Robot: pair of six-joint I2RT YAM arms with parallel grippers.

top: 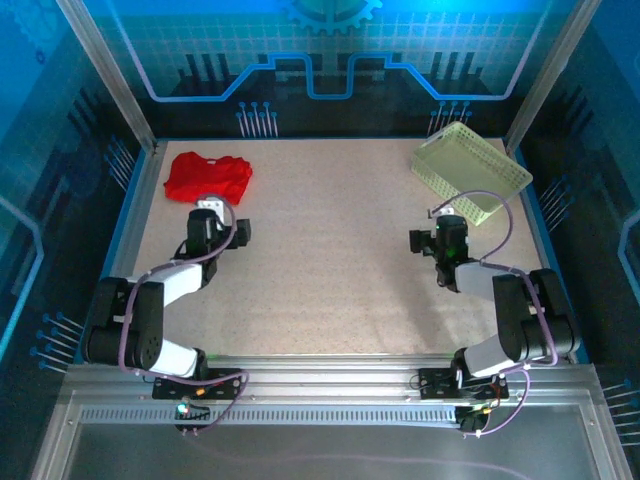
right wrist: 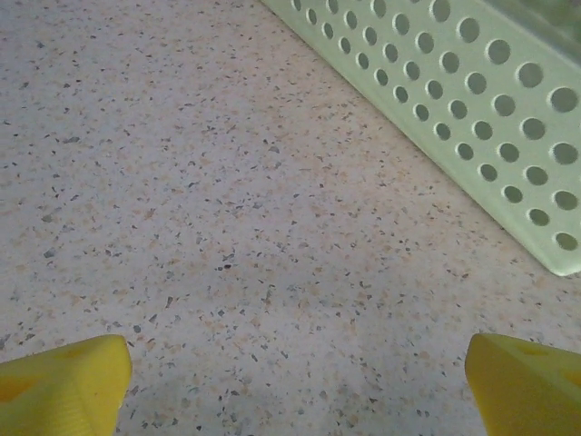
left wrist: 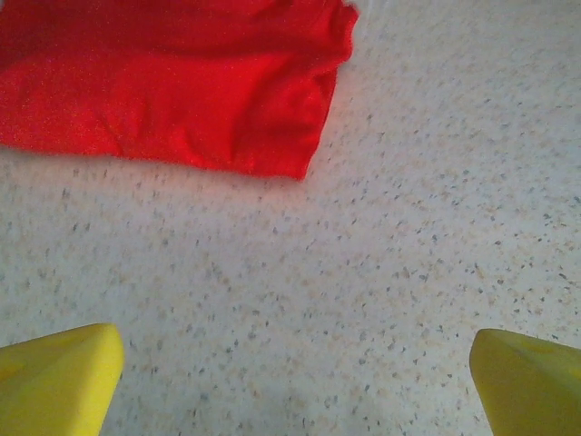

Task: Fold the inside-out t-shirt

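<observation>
The shirt (top: pixel 207 176) lies bunched in the far-left corner of the surface (top: pixel 330 260), so the left end effector (left wrist: pixel 295 377) — open, empty, just short of it — should pinch one edge and drag it centreward, where the right end effector (right wrist: pixel 295 377), open beside the basket (top: pixel 472 170), can help.

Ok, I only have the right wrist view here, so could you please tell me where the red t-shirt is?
Observer: The t-shirt lies bunched at the far left of the table, opposite the basket.
Operator: Thanks. Is anything holding it?
Observer: No, the left end effector is open over bare table, just short of the shirt's near edge.
Operator: Is it folded yet?
Observer: It looks crumpled, not flat.
</observation>
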